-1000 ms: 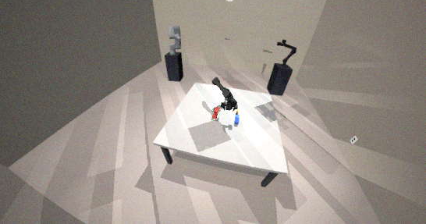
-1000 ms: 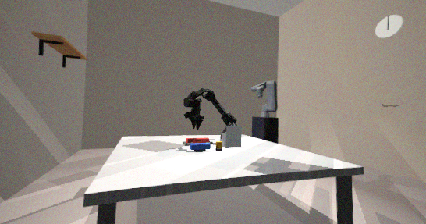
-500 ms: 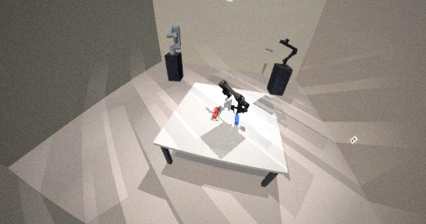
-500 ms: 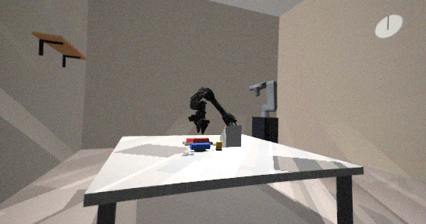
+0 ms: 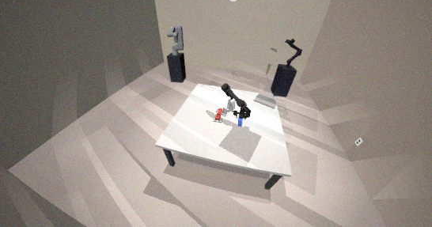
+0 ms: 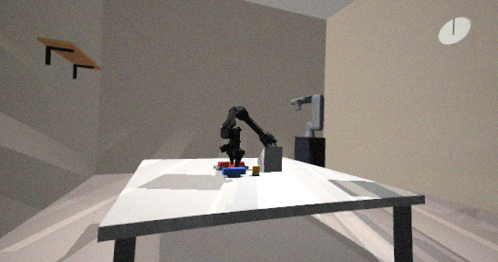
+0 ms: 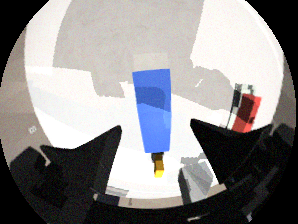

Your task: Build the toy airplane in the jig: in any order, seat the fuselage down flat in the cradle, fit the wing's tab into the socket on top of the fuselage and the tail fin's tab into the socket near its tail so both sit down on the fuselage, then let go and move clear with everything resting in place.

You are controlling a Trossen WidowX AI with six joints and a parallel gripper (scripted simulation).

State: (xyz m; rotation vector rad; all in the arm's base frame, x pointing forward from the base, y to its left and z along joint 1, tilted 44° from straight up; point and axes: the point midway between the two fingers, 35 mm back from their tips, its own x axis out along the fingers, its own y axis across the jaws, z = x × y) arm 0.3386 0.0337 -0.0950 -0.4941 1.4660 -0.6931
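The blue wing point(image 5: 240, 121) point(image 6: 233, 172) point(image 7: 154, 106) lies flat on the white table point(image 5: 206, 141) point(image 6: 191, 200). My gripper point(image 5: 241, 116) point(image 6: 235, 158) point(image 7: 156, 125) is open and empty, hanging straight above the wing with a finger on either side of it in the wrist view. The red fuselage point(image 5: 218, 114) point(image 6: 226, 164) point(image 7: 248, 112) lies in the grey jig point(image 5: 225, 110) to the wing's side. The small yellow tail fin point(image 6: 256, 169) point(image 7: 158, 164) lies on the table just past the wing's end.
A grey block point(image 6: 273, 159) stands on the table at the arm's base. A grey shadow point(image 5: 265, 100) lies at the table's far corner. Two other arms on dark pedestals point(image 5: 176, 66) point(image 5: 283, 79) stand on the floor behind the table.
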